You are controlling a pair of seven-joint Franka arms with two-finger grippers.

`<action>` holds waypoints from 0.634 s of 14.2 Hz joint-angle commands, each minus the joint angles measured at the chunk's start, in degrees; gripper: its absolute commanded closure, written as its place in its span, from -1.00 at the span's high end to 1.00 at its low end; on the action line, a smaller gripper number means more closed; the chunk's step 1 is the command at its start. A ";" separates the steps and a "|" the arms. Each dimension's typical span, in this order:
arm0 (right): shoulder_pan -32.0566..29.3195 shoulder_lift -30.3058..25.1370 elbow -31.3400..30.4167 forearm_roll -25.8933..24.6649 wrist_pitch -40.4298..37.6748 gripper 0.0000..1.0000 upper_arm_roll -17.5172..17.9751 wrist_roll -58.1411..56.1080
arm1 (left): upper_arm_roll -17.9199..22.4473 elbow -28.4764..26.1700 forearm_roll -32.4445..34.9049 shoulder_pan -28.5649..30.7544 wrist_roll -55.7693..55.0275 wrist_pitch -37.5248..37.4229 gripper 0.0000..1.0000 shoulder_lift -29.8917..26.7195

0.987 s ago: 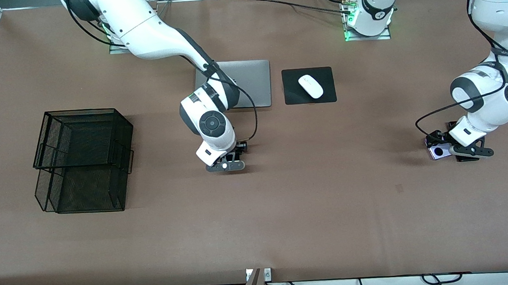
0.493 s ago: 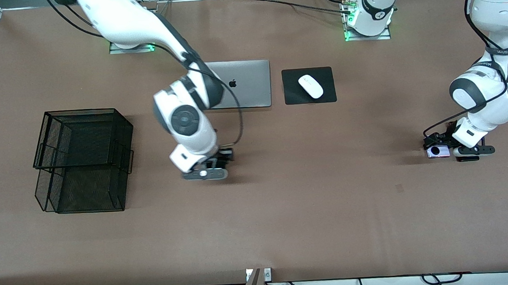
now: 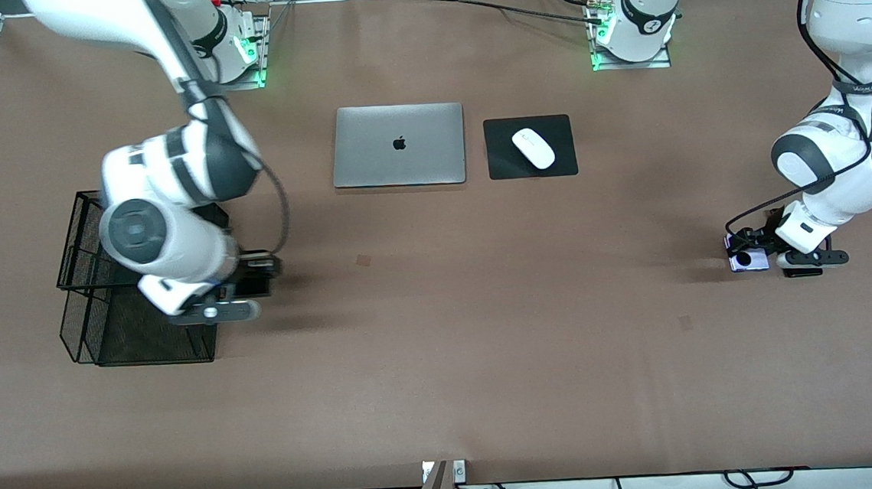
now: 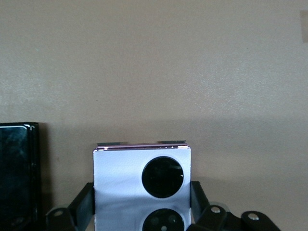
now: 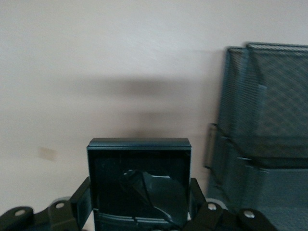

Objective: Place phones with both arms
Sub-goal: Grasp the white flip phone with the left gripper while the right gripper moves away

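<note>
Fingers (image 3: 743,247) of the left gripper (image 3: 748,255) flank the lavender phone (image 3: 747,259) on the surface, well apart from the mesh basket (image 3: 144,349). Left wrist view: fingers (image 4: 83,204) touch both side edges, so clamped or nearly; rigid, slick, prob fragile, so hold by the edges. Right wrist view: right gripper (image 5: 139,211) is clamped on the black flip phone (image 5: 139,185), w/ basket just beside.

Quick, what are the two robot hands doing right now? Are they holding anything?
Left gripper: closed on the lavender phone, low at the table.
Right gripper: shut on the black flip phone, up beside the mesh basket.
</note>
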 commanded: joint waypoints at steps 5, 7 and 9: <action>-10.94 -10.44 -13.20 -0.53 -1.95 -0.44 0.88 -10.39 | -0.13 3.10 -1.33 -4.43 -11.41 -11.38 -0.23 -3.58; -12.61 -11.32 -15.65 -0.53 -2.13 -0.44 0.88 -10.65 | 0.40 7.49 -0.89 -8.56 -20.37 -20.79 -0.23 -4.98; -12.70 -12.63 -18.38 -0.62 -1.87 -0.44 0.44 -10.65 | 1.01 11.45 -0.89 -12.95 -32.40 -28.44 -0.23 -5.52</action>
